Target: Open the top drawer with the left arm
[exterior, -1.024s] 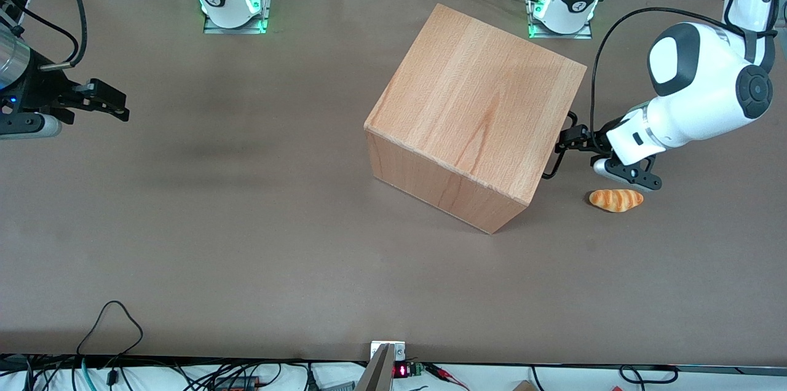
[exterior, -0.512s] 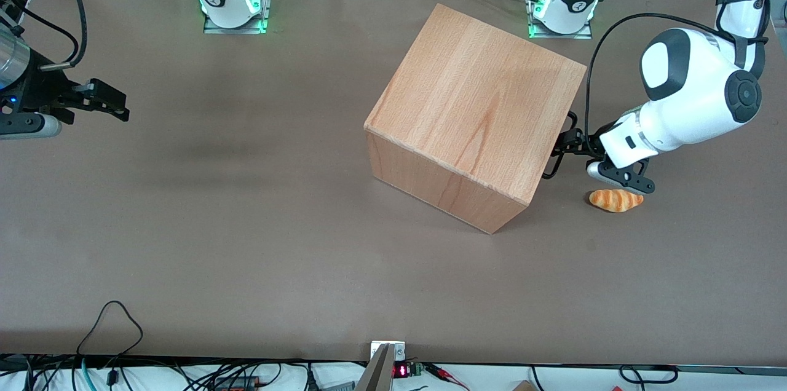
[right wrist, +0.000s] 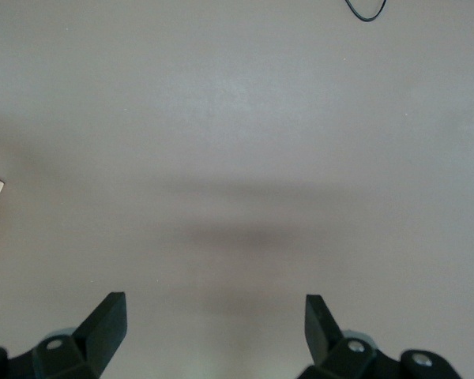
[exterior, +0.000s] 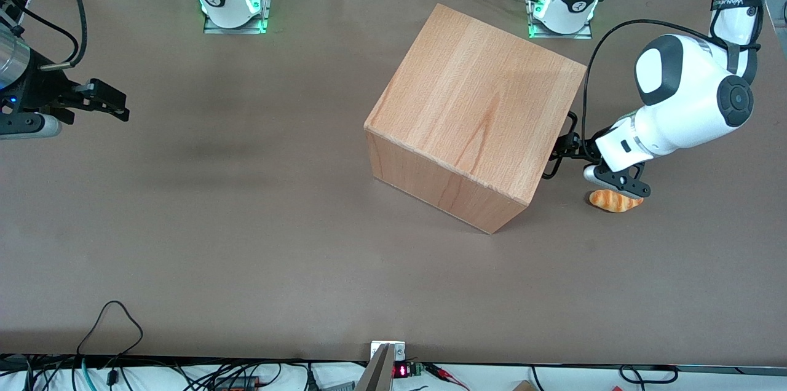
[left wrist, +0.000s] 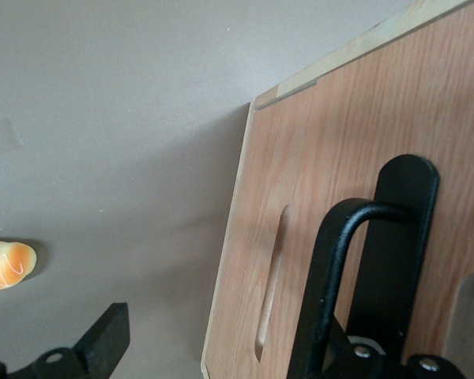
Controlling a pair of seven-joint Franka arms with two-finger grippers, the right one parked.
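We saw the left arm (exterior: 682, 102) reach to the wooden cabinet (exterior: 473, 114) near the desk's (exterior: 246, 225) working-arm end. Its gripper (exterior: 562, 150) stood spread at the top drawer's (left wrist: 332, 197) black bar handle (left wrist: 340, 268), gripping nothing. The drawer looked closed. A croissant (exterior: 615, 200) lay nearby.

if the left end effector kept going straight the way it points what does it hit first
Most likely the table top: the end effector points mostly down, beside the drawer front. Depth is unclear.
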